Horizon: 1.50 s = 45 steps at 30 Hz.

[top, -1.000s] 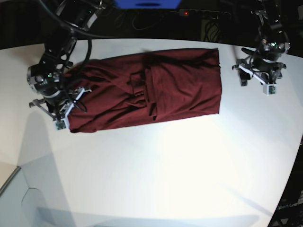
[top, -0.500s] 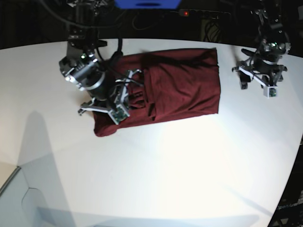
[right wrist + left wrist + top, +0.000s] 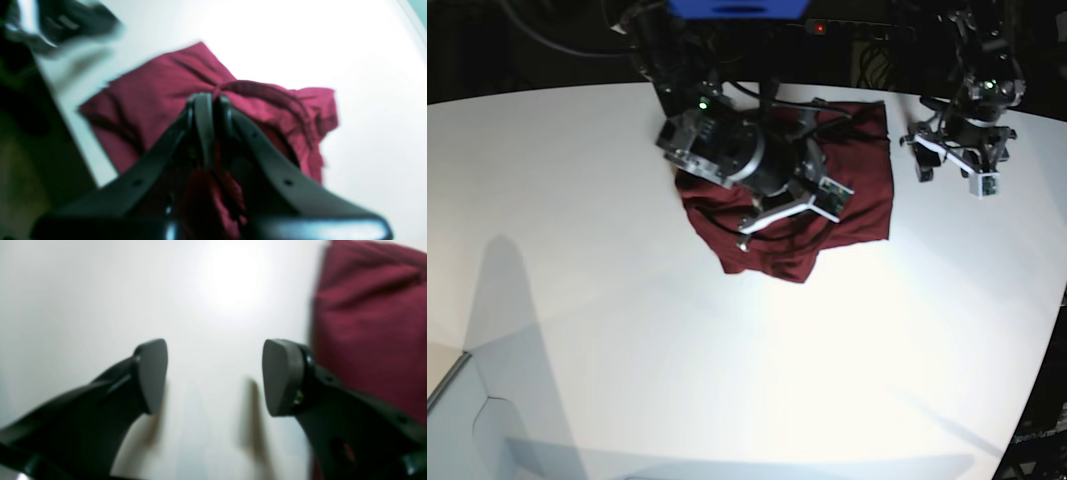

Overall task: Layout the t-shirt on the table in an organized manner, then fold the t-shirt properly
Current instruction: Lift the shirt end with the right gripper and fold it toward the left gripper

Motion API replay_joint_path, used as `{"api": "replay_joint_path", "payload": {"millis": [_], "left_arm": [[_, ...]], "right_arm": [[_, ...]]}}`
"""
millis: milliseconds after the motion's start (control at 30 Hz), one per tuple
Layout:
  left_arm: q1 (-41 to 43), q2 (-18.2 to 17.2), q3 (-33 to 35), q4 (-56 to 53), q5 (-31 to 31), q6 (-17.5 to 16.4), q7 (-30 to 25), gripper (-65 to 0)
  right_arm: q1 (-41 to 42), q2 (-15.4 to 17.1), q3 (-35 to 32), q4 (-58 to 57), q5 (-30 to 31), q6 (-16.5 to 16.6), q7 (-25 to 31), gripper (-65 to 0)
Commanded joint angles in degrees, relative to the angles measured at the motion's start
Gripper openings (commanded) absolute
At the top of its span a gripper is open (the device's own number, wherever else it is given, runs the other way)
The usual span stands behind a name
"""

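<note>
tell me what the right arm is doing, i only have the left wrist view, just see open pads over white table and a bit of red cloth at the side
Observer: The right hand is over the t-shirt, shut on a bunch of the maroon fabric.
Operator: is the shirt flat or bunched
Observer: Bunched on one side: the end under the right hand is heaped on the rest of the shirt, while the end by the left hand lies flat on the table.
Operator: where is my left hand relative to it
Observer: In the base view the left hand is beside the shirt's flat end, over bare table and clear of the cloth.
</note>
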Motion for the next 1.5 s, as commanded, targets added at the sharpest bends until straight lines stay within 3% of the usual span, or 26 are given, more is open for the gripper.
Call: {"api": "replay_joint_path", "payload": {"millis": [0, 600, 767, 967, 1133, 1467], "left_arm": [[-0.17, -0.43, -0.19, 1.32, -0.21, 0.07, -1.45, -21.9], [-1.49, 0.36, 0.33, -2.81, -0.12, 0.16, -1.45, -21.9], [-1.84, 0.53, 0.77, -3.42, -0.12, 0.25, -1.37, -21.9], [-2.45, 0.71, 1.92, -3.51, -0.12, 0.25, -0.31, -21.9], [-3.42, 0.71, 1.92, -3.51, -0.12, 0.25, 2.5, -21.9], [-3.16, 0.71, 1.56, -3.34, -0.12, 0.25, 2.5, -21.9]], "right_arm": [[1.77, -0.62, -1.25, 0.0, 0.74, -0.23, 1.29, -65.0], [11.7, -0.62, -12.33, -3.26, 0.92, -0.23, 1.29, -65.0], [14.25, -0.62, -16.02, -8.8, 0.92, -0.23, 1.91, -65.0], [16.98, -0.62, -17.51, -15.57, 1.01, -0.23, 7.62, -65.0], [19.18, -0.62, -19.53, -16.09, 1.1, -0.23, 9.29, -65.0], [19.0, -0.62, -20.68, -15.21, 1.1, -0.23, 16.41, -65.0]]}}
